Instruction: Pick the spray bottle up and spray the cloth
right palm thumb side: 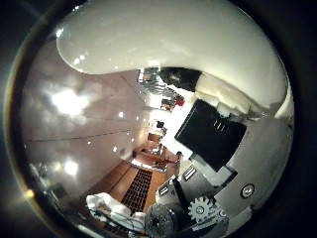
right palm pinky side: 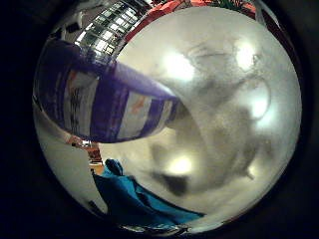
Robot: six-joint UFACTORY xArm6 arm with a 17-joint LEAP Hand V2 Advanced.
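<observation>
The spray bottle (right palm pinky side: 99, 104) lies close against my palm, and its purple and white label fills much of the little finger side view. Its glossy white upper part (right palm thumb side: 163, 39) arches across the thumb side view. My right hand (right palm thumb side: 213, 148) shows as black, white and geared parts that curl up to the bottle's white part, shut on it. The teal cloth (right palm pinky side: 134, 199) lies crumpled on the pale glossy table (right palm pinky side: 224, 99), below the bottle. Shadows fall on the table to the right of bottle and cloth. The nozzle is hidden.
A red patterned thing (right palm pinky side: 169, 10) lies at the table's far edge. Past the table edge, the thumb side view shows a room with a wooden floor (right palm thumb side: 124, 178) and a white object (right palm thumb side: 109, 208). Ceiling lights reflect in the tabletop (right palm thumb side: 74, 124).
</observation>
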